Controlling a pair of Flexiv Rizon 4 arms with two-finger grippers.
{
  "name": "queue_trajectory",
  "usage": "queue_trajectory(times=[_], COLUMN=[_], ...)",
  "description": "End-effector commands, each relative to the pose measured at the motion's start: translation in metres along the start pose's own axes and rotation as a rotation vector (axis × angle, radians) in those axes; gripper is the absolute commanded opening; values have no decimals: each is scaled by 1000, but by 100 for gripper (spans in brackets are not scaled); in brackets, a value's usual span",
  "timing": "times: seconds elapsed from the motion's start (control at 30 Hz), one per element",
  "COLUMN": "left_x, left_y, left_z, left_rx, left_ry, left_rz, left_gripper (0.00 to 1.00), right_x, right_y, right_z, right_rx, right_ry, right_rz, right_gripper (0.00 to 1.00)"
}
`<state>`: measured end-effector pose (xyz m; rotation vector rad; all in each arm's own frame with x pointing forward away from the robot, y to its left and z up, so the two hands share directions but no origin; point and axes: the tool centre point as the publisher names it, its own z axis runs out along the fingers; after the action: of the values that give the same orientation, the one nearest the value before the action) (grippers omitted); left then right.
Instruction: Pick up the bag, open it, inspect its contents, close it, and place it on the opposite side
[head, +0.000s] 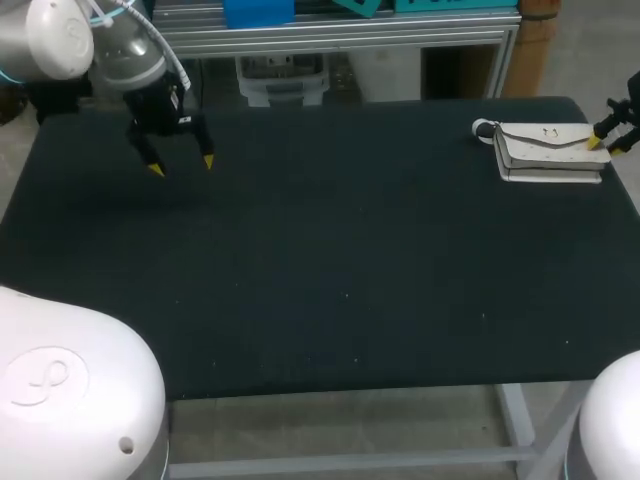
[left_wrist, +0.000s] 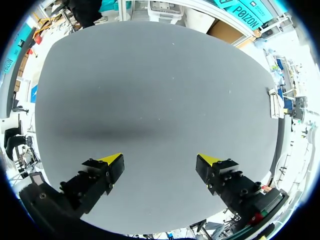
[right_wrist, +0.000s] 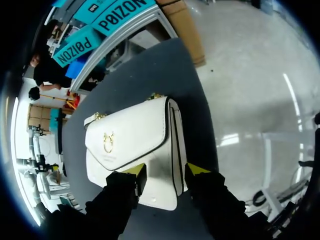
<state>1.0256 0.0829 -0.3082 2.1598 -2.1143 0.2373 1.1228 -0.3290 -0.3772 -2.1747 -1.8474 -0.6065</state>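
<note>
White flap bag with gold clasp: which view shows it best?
Right wrist view: the white flap bag is close, its gold clasp clear. Head view shows it small; left wrist view, a far sliver.

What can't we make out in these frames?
- Contents of the bag: the flap is shut in the head and right wrist views, so the inside is hidden.
- Whether the right gripper touches the bag: it sits over the bag's end in its wrist view, and contact is not discernible. The head view cuts its arm off at the edge.
- Bag underside: it lies against the table.
- Left wrist view: the bag is too small for detail.
</note>
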Motion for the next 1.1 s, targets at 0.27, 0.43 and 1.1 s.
queue_trajectory(times=[0.27, 0.43, 1.1], left_x=[0, 0, 0], left_y=[-1, -1, -1], left_z=[0, 0, 0], left_rx=[-2, -2, -2], left_ry=[-1, -1, -1], left_rz=[0, 0, 0], left_gripper=[100, 100, 100], right_x=[3, 18, 99], right_y=[-15, -26, -76], right_z=[-26, -41, -87], right_rx=[-15, 5, 16], right_ry=[4, -19, -173], right_rz=[2, -20, -170], right_gripper=[100, 100, 100])
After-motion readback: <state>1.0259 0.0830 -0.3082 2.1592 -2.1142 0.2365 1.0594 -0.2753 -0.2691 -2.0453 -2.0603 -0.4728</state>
